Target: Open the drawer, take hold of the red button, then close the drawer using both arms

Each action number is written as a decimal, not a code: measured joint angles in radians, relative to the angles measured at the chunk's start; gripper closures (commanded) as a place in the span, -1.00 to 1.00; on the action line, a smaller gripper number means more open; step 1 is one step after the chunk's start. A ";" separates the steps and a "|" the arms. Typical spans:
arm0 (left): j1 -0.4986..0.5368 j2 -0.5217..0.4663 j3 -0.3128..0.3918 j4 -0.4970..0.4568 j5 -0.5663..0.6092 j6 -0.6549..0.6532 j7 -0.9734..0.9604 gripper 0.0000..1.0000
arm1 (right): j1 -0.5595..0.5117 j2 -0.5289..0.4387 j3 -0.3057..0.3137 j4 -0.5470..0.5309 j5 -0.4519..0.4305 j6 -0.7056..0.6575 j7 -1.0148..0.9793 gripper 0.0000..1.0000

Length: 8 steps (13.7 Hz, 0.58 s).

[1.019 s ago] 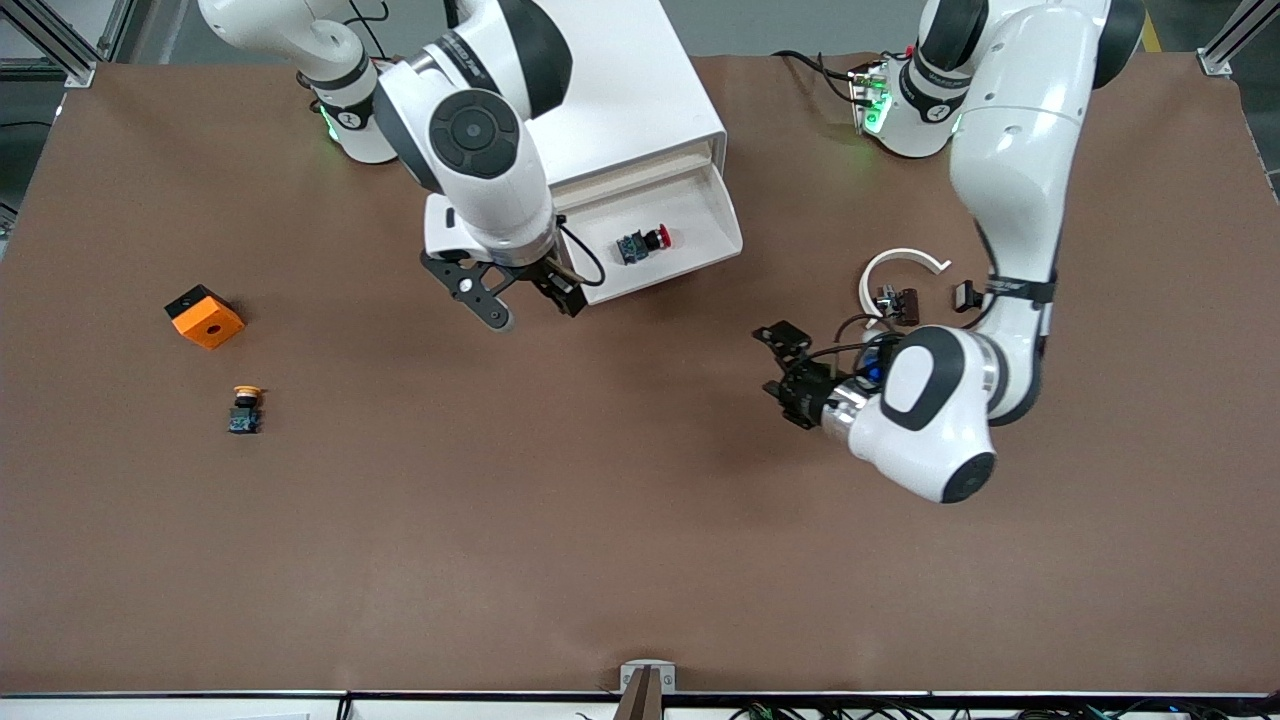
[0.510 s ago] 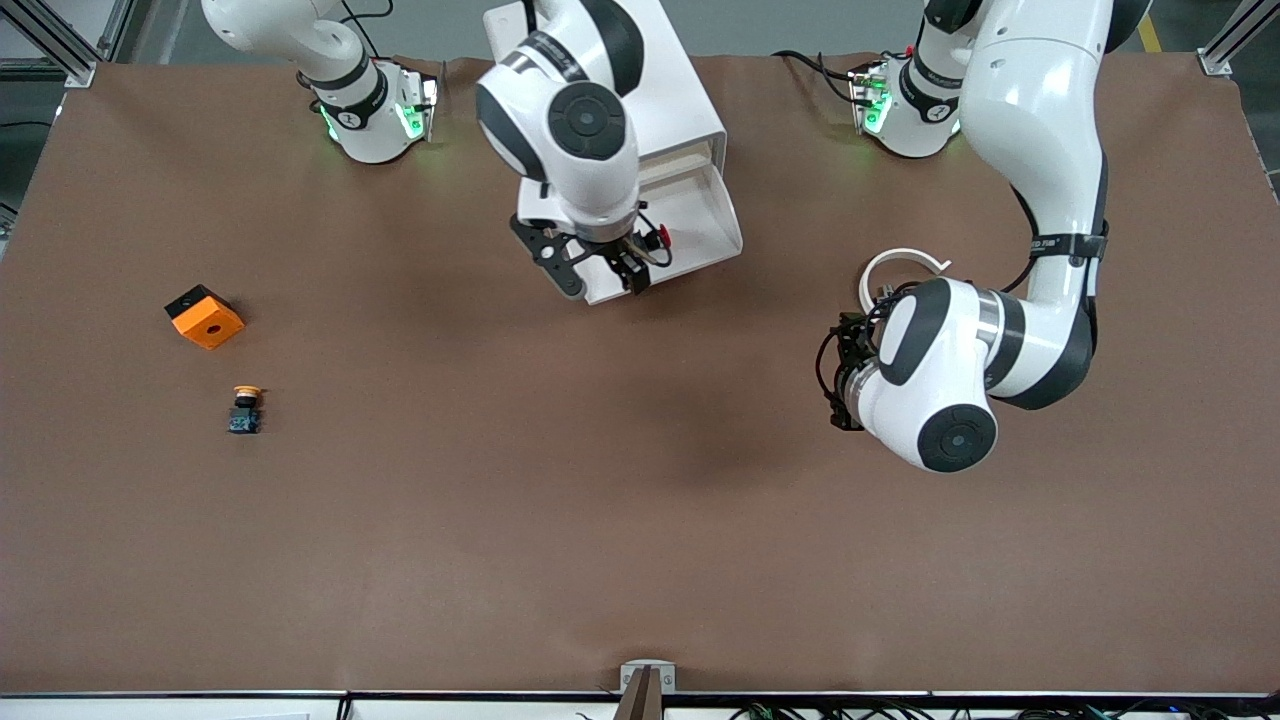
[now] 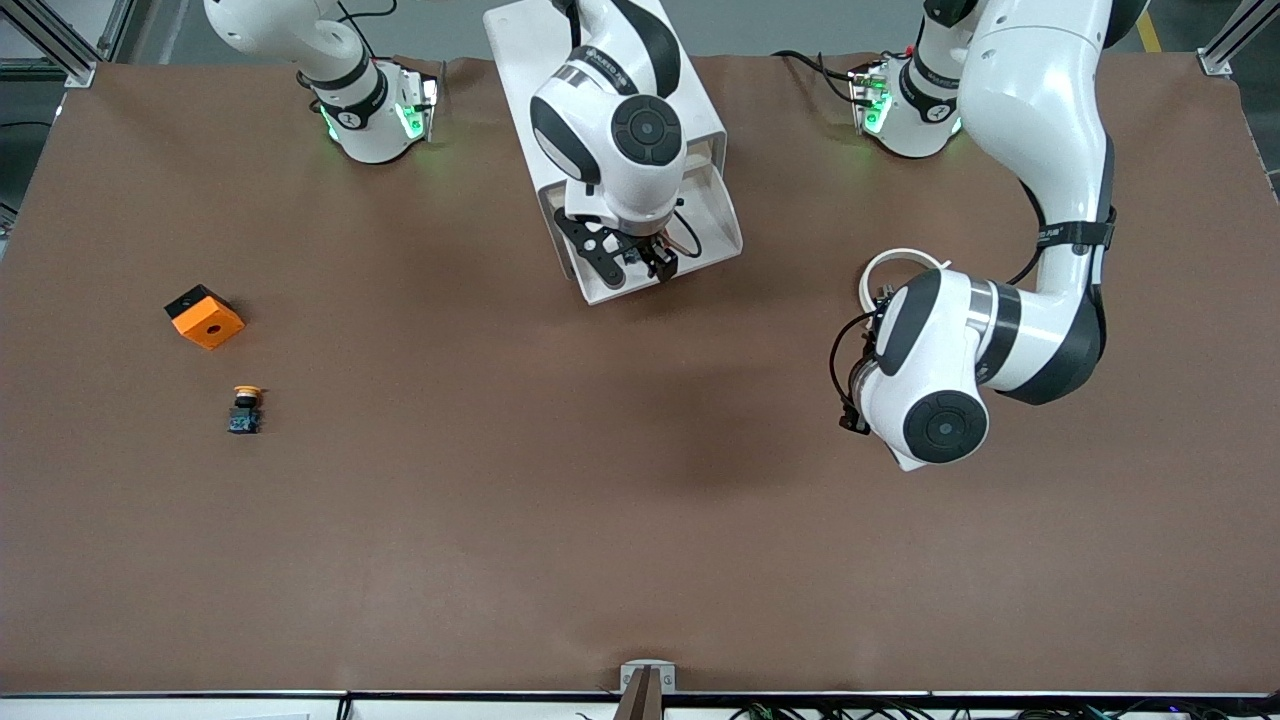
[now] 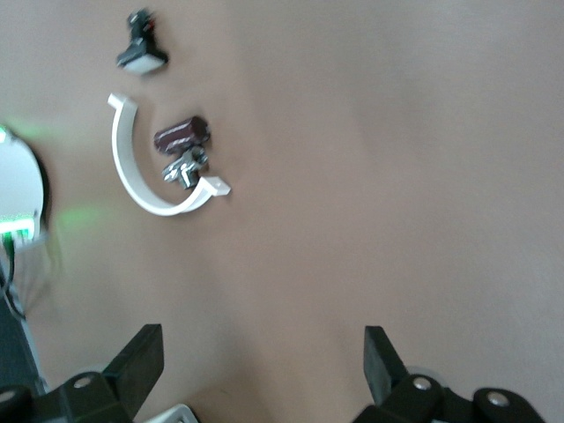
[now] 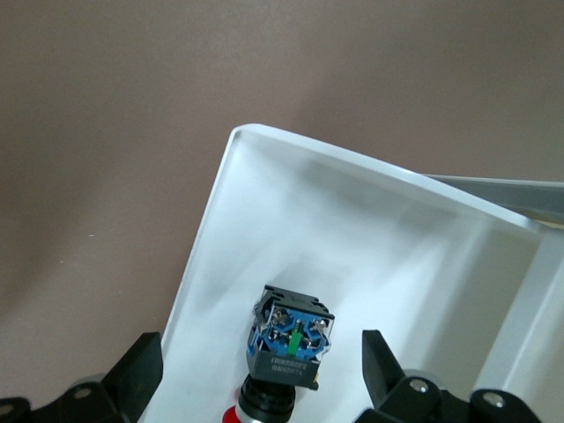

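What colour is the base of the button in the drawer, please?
Blue, above a red cap; the button shows best in the right wrist view.

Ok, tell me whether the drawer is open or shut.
Open. The drawer juts from the cabinet, its white tray exposed; the red button lies inside, below the open right pincer.

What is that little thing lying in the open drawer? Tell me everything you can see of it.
It is the button: a blue square base with metal screws and a green spot, a black neck and a red cap. It lies on its side on the floor of the white drawer, which is pulled out. The open right gripper hangs over it without touching.
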 measured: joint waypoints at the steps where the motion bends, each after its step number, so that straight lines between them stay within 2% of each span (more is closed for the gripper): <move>1: 0.001 -0.021 0.001 0.002 0.005 0.007 0.062 -1.00 | 0.000 0.004 0.000 -0.001 0.000 -0.001 0.000 -1.00; 6: 0.015 -0.102 0.011 0.002 0.010 0.012 0.396 -1.00 | 0.000 0.013 -0.003 -0.017 0.000 -0.001 0.000 -1.00; 7: 0.017 -0.110 0.011 0.002 0.016 0.014 0.452 -1.00 | 0.000 0.014 -0.003 -0.017 0.000 -0.001 0.000 -0.88; 8: 0.017 -0.120 0.012 0.001 0.023 0.020 0.507 -1.00 | 0.000 0.015 -0.003 -0.018 0.000 -0.001 0.000 -0.56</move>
